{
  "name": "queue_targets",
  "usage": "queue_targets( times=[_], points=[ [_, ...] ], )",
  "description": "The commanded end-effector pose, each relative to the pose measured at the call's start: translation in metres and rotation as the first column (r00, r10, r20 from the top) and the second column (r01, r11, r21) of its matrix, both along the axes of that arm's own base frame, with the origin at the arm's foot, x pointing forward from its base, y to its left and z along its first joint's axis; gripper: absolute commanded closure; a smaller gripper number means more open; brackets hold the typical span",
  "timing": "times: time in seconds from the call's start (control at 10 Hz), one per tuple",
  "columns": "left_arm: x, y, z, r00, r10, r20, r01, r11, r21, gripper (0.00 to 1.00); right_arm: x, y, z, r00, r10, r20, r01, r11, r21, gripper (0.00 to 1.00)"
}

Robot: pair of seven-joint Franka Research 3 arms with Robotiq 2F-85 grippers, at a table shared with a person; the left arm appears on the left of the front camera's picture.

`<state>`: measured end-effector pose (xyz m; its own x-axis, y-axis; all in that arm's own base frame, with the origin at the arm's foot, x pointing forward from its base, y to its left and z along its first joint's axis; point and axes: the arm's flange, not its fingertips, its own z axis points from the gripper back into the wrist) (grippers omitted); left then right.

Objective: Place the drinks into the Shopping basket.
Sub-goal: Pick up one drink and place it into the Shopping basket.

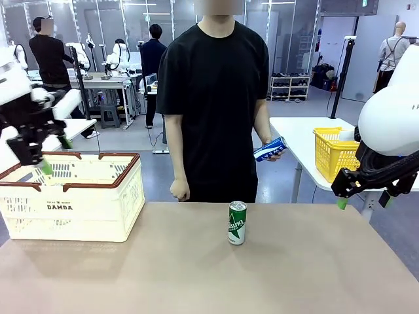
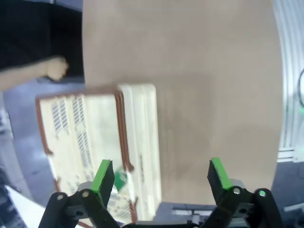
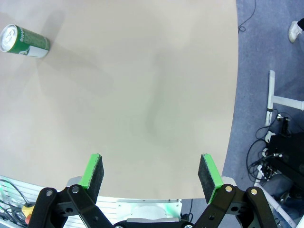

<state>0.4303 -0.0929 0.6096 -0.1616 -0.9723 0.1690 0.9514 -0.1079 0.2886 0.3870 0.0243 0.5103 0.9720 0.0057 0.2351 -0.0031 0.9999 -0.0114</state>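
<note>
The desk [image 1: 196, 275] carries two task things. A green can [image 1: 237, 223] stands upright near its middle, silver top up, touching nothing. In the right wrist view the same green can [image 3: 23, 42] sits in the far corner of the picture, well apart from the right gripper [image 3: 152, 173], whose green pads are spread wide over bare desk with nothing between them. From the front, the right gripper [image 1: 364, 201] hangs off the desk's right edge, above desk height.

At the left end of the desk sits the basket [image 1: 72, 196], cream lattice with a dark red-brown rim, "DAMDA" on the near wall, handles folded down along the rim. The left gripper [image 1: 56, 154] hovers over its near left corner, spread wide and holding nothing. In the left wrist view the left gripper [image 2: 161, 175] looks down on the basket [image 2: 137, 137]; a small green patch shows inside by one pad, too blurred to tell what it is. The front view does not show the basket's floor.

Beyond the far edge stands a person in black, holding a blue can [image 1: 270, 149] tilted in one hand [image 1: 277, 154] at waist height, apart from the desk. Farther right, a yellow basket [image 1: 334, 154] rests on a white table [image 1: 294, 131]; its contents cannot be made out.
</note>
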Motion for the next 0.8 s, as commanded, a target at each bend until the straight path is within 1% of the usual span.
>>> queue_targets(
  times=[0.0, 0.2, 0.4, 0.6, 0.7],
  points=[
    [0.025, -0.046, 0.005, 0.998, -0.057, -0.010, 0.057, 0.998, 0.025, 0.00, 0.000, -0.002, 0.001, 1.000, 0.001, 0.001, -0.001, 1.000, -0.004, 0.00],
    [0.035, -0.119, 0.008, 0.996, -0.067, -0.058, 0.070, 0.996, 0.058, 0.00, 0.000, -0.002, 0.001, 1.000, 0.001, 0.001, -0.001, 1.000, -0.004, 0.00],
    [0.041, -0.161, 0.004, 0.995, -0.060, -0.083, 0.066, 0.995, 0.076, 0.00, 0.000, -0.002, 0.001, 1.000, 0.001, 0.001, -0.001, 1.000, -0.004, 0.00],
    [0.044, -0.183, -0.002, 0.991, -0.078, -0.108, 0.086, 0.993, 0.076, 0.00, 0.000, -0.002, 0.001, 1.000, 0.001, 0.001, -0.001, 1.000, -0.004, 0.00],
    [0.043, -0.179, -0.004, 0.986, -0.114, -0.121, 0.123, 0.990, 0.074, 0.00, 0.000, -0.002, 0.001, 1.000, 0.001, 0.001, -0.001, 1.000, -0.004, 0.00]
  ],
)
